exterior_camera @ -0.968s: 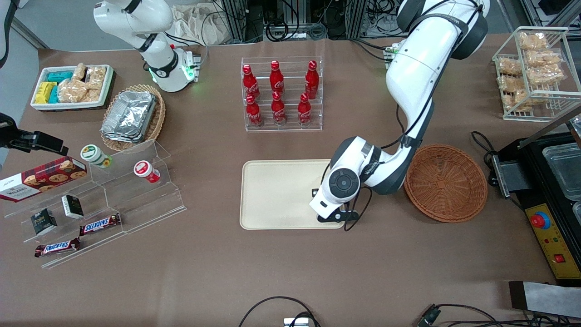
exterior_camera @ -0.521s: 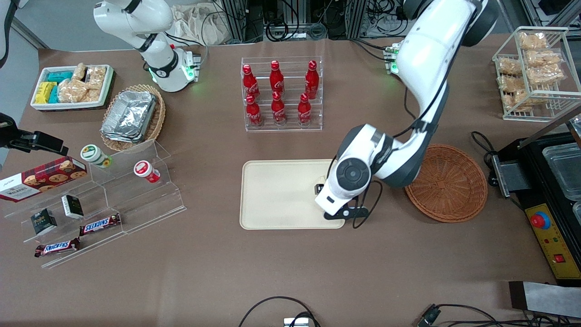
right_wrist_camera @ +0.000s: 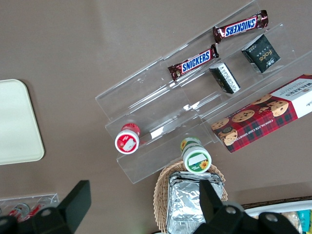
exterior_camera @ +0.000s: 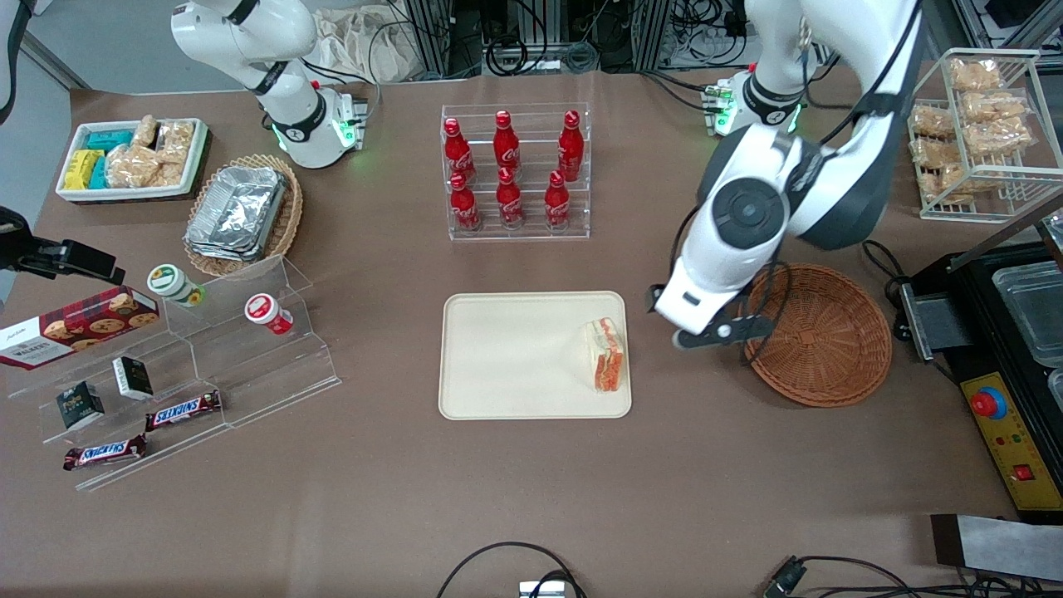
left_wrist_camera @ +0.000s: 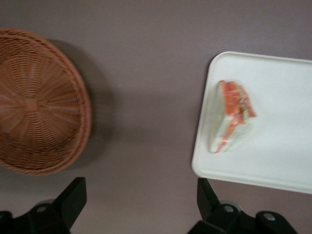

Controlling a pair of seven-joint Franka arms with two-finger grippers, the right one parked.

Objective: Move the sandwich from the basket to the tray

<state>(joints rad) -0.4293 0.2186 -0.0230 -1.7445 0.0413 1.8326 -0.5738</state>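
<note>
The sandwich [exterior_camera: 606, 355], a white wedge with orange-red filling, lies on the cream tray [exterior_camera: 507, 357] near the tray's edge toward the working arm; it also shows in the left wrist view [left_wrist_camera: 231, 117] on the tray [left_wrist_camera: 278, 146]. The reddish-brown wicker basket [exterior_camera: 818, 332] is empty and also shows in the left wrist view [left_wrist_camera: 34, 102]. My left gripper [exterior_camera: 664, 311] is open and empty, raised above the bare table between tray and basket. In the left wrist view the gripper [left_wrist_camera: 141, 202] has its jaws wide apart.
A rack of red cola bottles [exterior_camera: 515, 170] stands farther from the front camera than the tray. A wire rack of snacks [exterior_camera: 976, 124] and a black machine [exterior_camera: 1005, 332] sit at the working arm's end. An acrylic stand with snacks [exterior_camera: 191, 365] lies toward the parked arm's end.
The left gripper let go of the sandwich on the tray, then rose and moved away toward the basket. The sandwich, hidden under the gripper before, now lies uncovered.
</note>
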